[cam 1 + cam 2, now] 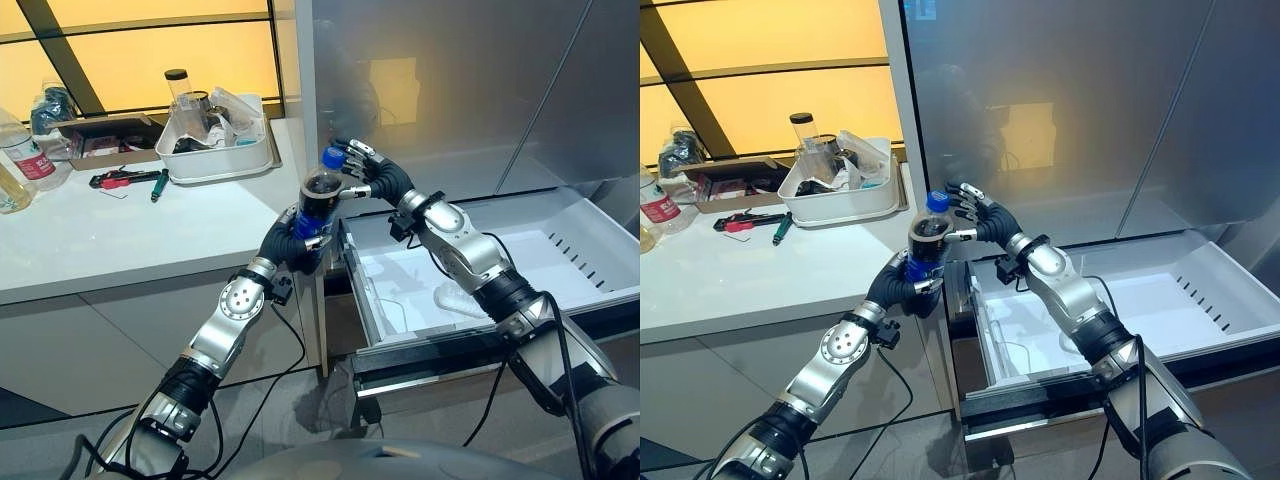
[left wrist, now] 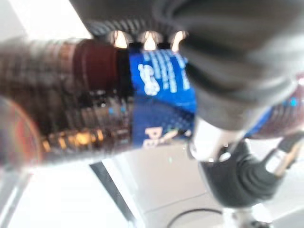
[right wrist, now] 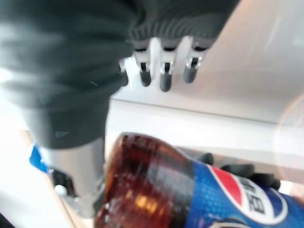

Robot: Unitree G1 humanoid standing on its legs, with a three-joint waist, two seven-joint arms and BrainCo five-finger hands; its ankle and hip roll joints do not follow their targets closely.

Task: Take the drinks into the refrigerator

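The white table [image 1: 120, 240] carried a white bin [image 1: 215, 150] of clutter at its 1 o'clock corner. A red-handled tool [image 1: 125, 180] and a green-handled screwdriver [image 1: 158, 185] lay beside it toward 9 o'clock. Clear plastic bottles [image 1: 25, 160] stood at the 10 o'clock edge, near a cardboard box [image 1: 105, 135].

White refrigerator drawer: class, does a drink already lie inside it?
Yes, the white refrigerator drawer stands pulled open with a clear plastic bottle inside, while the blue-labelled cola bottle is held above the counter edge.
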